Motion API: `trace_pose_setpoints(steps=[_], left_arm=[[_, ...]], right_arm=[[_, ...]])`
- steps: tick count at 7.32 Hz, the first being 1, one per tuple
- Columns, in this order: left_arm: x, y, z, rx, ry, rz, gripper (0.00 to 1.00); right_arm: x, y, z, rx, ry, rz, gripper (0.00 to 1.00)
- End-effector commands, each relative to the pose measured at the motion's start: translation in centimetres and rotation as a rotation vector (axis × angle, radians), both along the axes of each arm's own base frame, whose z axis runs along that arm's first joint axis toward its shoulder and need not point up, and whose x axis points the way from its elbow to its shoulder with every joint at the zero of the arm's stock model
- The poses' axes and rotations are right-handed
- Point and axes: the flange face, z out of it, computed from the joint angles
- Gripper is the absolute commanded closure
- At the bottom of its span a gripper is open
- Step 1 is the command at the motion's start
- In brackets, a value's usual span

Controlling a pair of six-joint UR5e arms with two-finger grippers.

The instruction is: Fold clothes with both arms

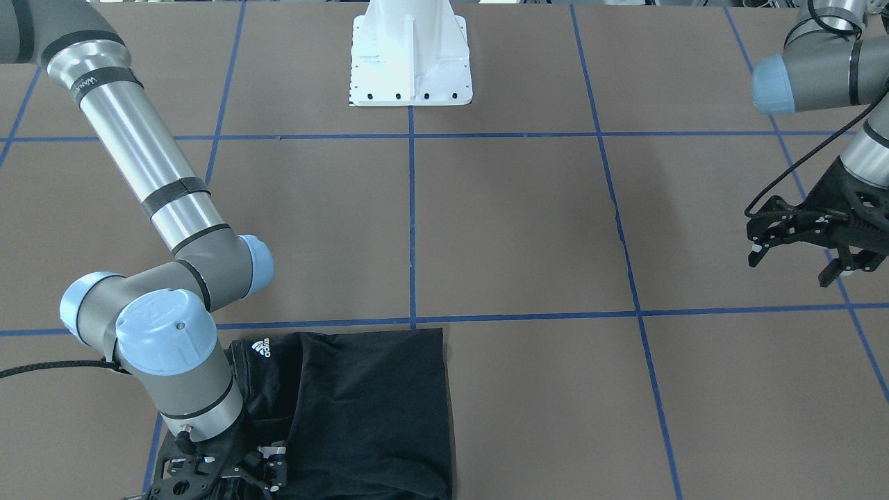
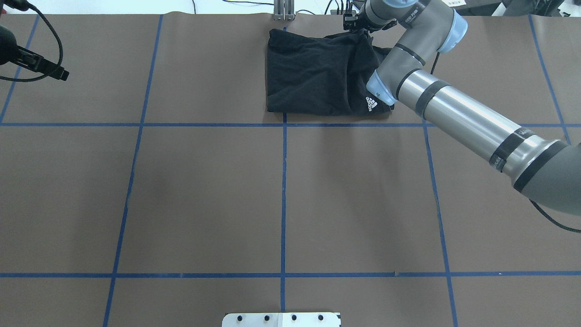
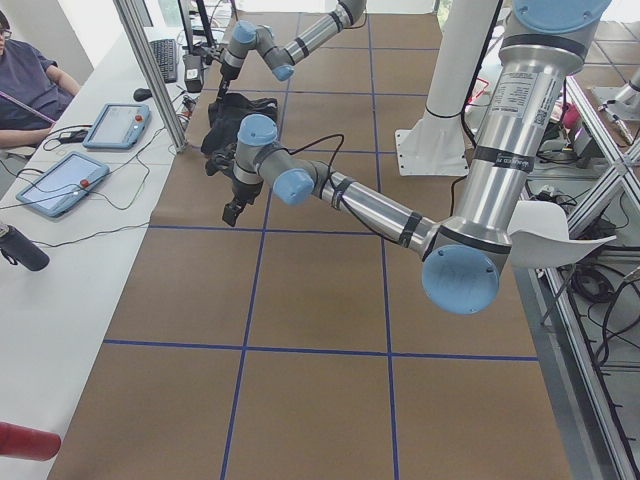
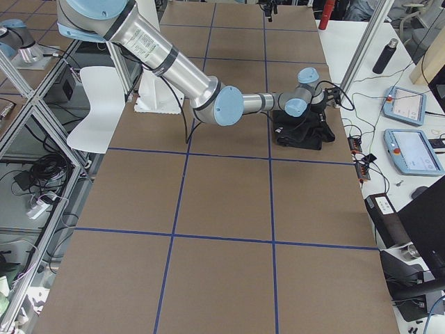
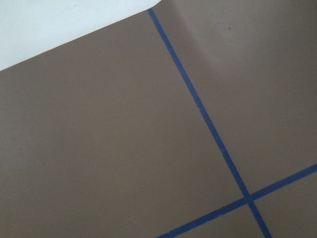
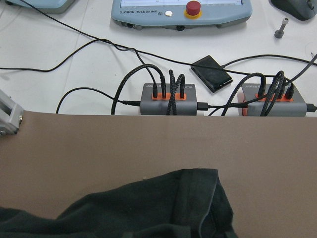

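Right pincer (image 1: 267, 471) at T-shirt (image 1: 375, 403) edge; left pincer (image 1: 792, 267) agape.

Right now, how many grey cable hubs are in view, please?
2, in the right wrist view: centre hub beyond the T-shirt, right hub at the edge; others may be hidden.

Brown table (image 2: 204, 204) w/ folded T-shirt (image 2: 313, 77)

The T-shirt (image 2: 317, 72) lies on the tabletop (image 2: 204, 195) at the edge farthest from the robot, just to the robot's right of the middle line. The right gripper (image 1: 267, 472) sits over the shirt's far right corner. The left gripper (image 1: 793, 264) hangs well apart, at the far left, above the tabletop. The pedestal (image 1: 411, 55) stands at the near edge, mid-table. Beyond the far edge, two cable hubs (image 6: 171, 99) lie in front of a pendant (image 6: 181, 12).
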Motion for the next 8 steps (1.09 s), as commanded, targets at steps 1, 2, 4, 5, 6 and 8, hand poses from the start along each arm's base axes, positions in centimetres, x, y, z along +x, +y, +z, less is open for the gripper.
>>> trace_pose_setpoints(steps=[1,2,4,5,6,8], left_arm=[[-0.3,0.2,0.4,-0.005,-0.004,-0.002,0.00],[-0.6,0.3,0.5,-0.013,-0.013,0.003,0.00],[-3.0,0.5,-0.3,-0.013,-0.061,0.019,0.00],[-5.4,0.4,-0.2,-0.003,-0.103,0.035,0.00],[-8.0,0.7,1.4,0.002,-0.135,0.038,0.00],[-12.2,1.8,4.5,0.016,-0.180,0.048,0.00]], right_arm=[[5.2,-2.2,-0.8,-0.114,-0.046,-0.147,0.00],[8.3,-2.9,0.0,-0.151,-0.081,-0.183,0.00],[13.7,0.4,6.4,-0.149,-0.117,-0.228,0.00],[16.6,4.7,10.6,-0.117,-0.116,-0.250,0.00],[19.3,8.8,13.6,-0.100,-0.116,-0.252,0.00],[24.5,14.0,16.9,-0.076,-0.113,-0.258,0.00]])
